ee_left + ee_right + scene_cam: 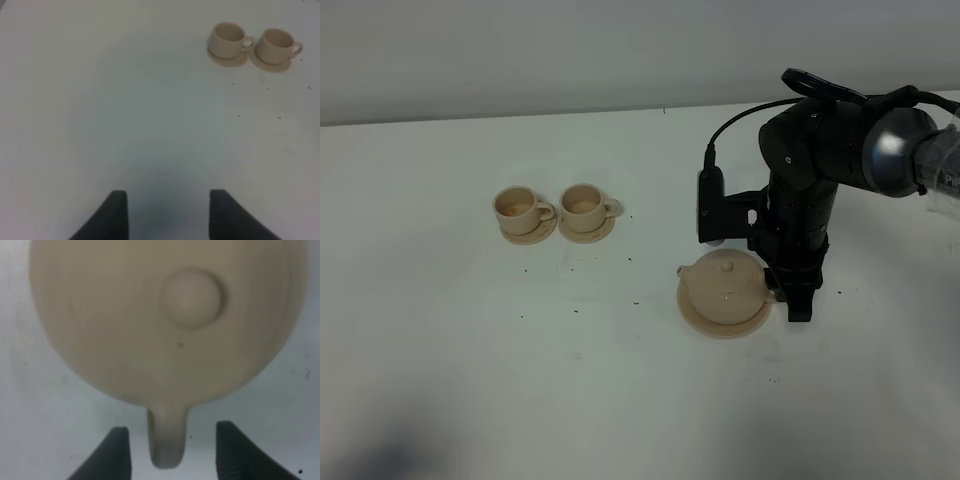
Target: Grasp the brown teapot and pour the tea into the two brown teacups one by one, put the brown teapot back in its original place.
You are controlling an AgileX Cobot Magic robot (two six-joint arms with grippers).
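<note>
The brown teapot (725, 282) stands upright on its round tan plate (718, 326), the original place, right of the table's middle. My right gripper (790, 296) hangs at the pot's handle side. In the right wrist view the right gripper (170, 450) is open, its dark fingers (116, 452) on either side of the teapot (150, 315) loop handle (167, 440) with a gap to each. The two brown teacups (523, 208) (584, 204) sit side by side on small saucers at the left. They also show in the left wrist view as teacups (227, 37) (276, 45). My left gripper (167, 215) is open over bare table.
The white table (470, 380) carries small dark specks around the cups and the plate. The right arm's black body (810, 170) rises above and behind the teapot. A back wall edge runs along the table's far side.
</note>
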